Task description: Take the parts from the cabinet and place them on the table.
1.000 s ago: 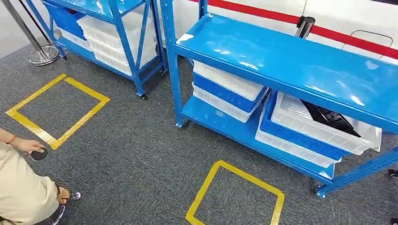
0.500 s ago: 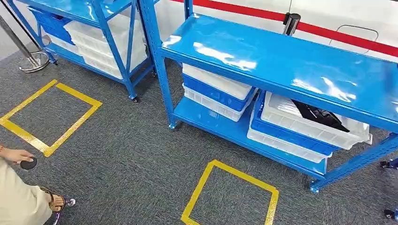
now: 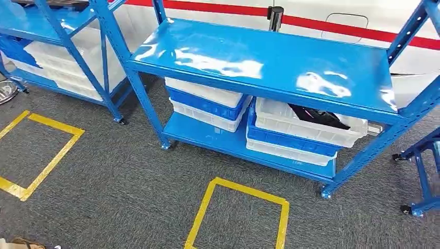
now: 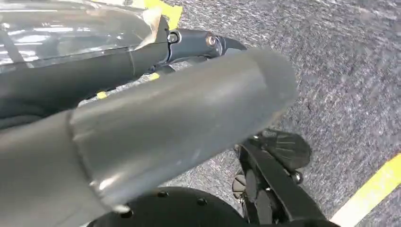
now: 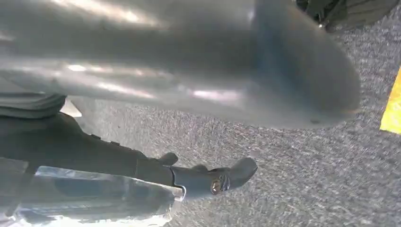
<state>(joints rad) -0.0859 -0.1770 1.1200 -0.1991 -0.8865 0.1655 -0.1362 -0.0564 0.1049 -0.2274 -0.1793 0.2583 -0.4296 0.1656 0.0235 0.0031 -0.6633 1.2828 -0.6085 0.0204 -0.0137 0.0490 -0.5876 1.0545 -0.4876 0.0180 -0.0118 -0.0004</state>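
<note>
Facing the blue cabinet (image 3: 270,62) with its black parts (image 3: 316,116), I read no labels; my left hand (image 4: 179,123) and right hand (image 5: 198,61) hang with straight fingers, holding nothing.

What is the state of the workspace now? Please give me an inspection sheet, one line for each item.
Surface: top shelf of the blue rack is bare and glossy.
Job's things: a black part lies in the top white crate of the right stack on the lower shelf.
Clutter: a second crate stack stands beside it.
Hands: left hand and right hand hang over the carpet, fingers apart, holding nothing.
Cables: nothing seen.
Surroundings: grey carpet with yellow tape squares; another blue rack with white crates to the left.
</note>
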